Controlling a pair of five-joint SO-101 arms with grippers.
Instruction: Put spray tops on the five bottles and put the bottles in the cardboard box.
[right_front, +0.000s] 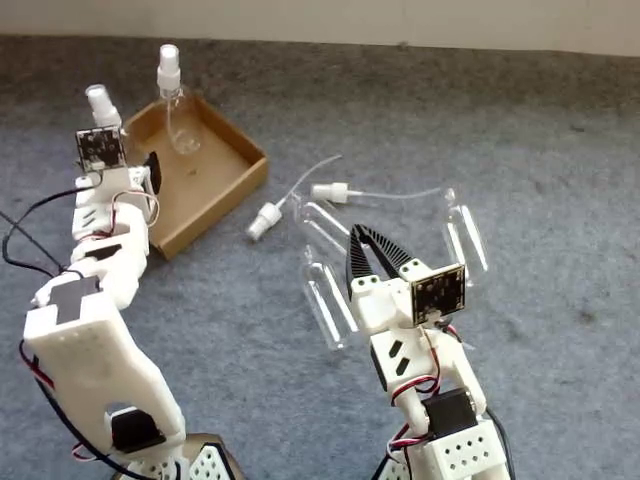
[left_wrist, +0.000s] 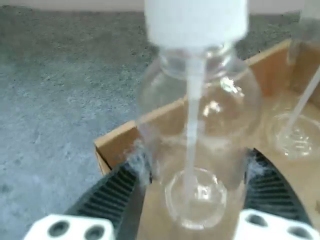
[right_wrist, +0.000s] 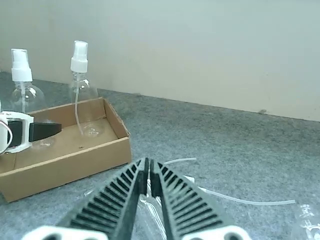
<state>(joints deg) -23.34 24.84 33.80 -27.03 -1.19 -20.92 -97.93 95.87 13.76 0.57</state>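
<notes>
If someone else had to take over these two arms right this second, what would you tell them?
Left gripper: part open around a capped bottle, held upright at the box corner.
Right gripper: shut, empty, over the carpet.
Done: another capped bottle stands in the box.
Left: set the held bottle down in the box. Three bare bottles lie on the carpet near two loose spray tops. They need tops, then boxing.
</notes>
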